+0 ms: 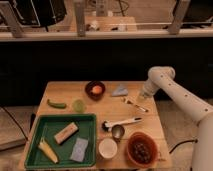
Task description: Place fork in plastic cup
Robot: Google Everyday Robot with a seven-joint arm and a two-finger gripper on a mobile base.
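The fork (135, 105) is a small thin silvery piece lying flat on the wooden table (65, 92), right of centre. The white plastic cup (107, 148) stands upright at the table's front, just right of the green tray. My gripper (143, 95) hangs at the end of the white arm that reaches in from the right. It is low over the table at the fork's far right end. I cannot tell whether it touches the fork.
A white-handled scoop (123, 122) with a dark head and a small metal cup (118, 131) lie between the fork and the cup. An orange bowl (141, 149) stands front right. A green tray (37, 135) with food items is front left. A dark bowl (95, 89), a green pepper (56, 104) and a grey cloth (120, 90) are at the back.
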